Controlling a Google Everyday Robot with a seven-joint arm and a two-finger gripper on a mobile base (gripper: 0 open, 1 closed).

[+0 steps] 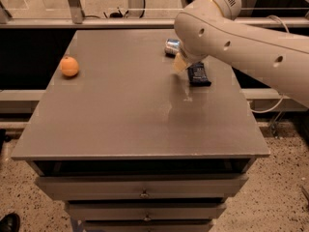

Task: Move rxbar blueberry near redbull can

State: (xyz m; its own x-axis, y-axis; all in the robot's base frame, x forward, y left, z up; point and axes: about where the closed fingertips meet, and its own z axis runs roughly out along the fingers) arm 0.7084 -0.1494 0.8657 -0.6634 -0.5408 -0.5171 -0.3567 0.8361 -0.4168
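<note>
The rxbar blueberry [199, 74], a dark navy flat bar, lies flat on the grey table [120, 110] at the back right. The redbull can [171, 47], silver and blue, lies on its side just behind and left of the bar, partly hidden by my arm. My gripper [180, 63] is low over the table between the can and the bar, at the bar's left end, mostly hidden behind the white arm [241, 33]. I cannot tell whether it touches the bar.
An orange fruit [69, 66] sits near the table's left edge. Drawers [143, 192] are under the tabletop. A railing and glass [72, 4] stand behind the table. A shoe [8, 222] shows at the bottom left on the floor.
</note>
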